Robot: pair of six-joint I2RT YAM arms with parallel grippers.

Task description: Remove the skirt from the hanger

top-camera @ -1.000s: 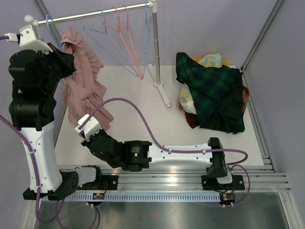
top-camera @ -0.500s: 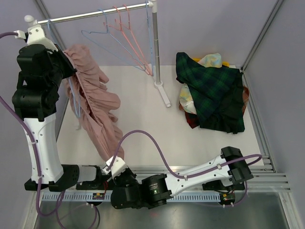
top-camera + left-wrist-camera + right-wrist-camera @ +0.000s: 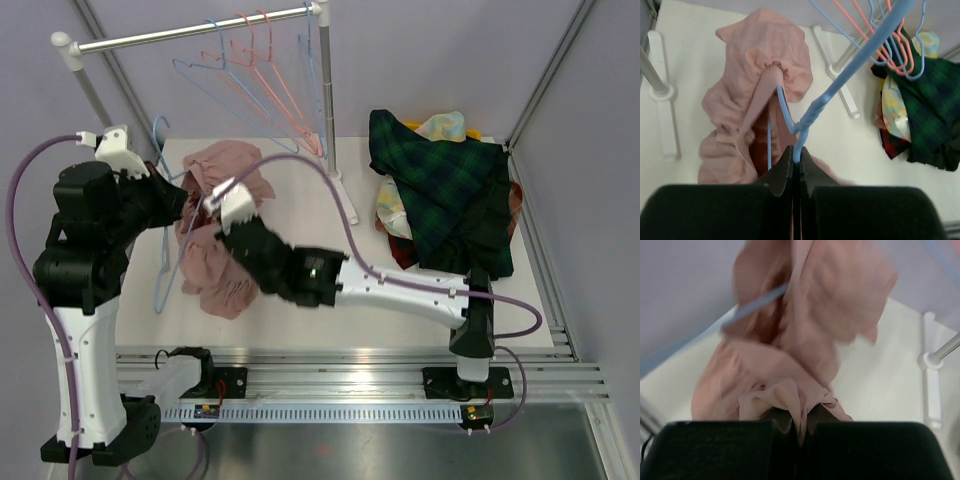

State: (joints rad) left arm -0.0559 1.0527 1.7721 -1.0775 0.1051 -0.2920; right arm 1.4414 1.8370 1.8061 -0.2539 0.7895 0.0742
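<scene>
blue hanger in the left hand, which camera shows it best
Left wrist: the blue hanger is clamped just below its twisted neck in the left hand, with one arm running into the pink skirt. Top external shows only a thin loop beside the skirt. Right wrist shows a blurred streak of wire.

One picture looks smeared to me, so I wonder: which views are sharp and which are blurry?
Top view: sharp and evenly lit, with no glare on the skirt. Left wrist view: the hanger and the cloth are crisp. Right wrist view: the skirt is smeared by blur, worst near the top.
</scene>
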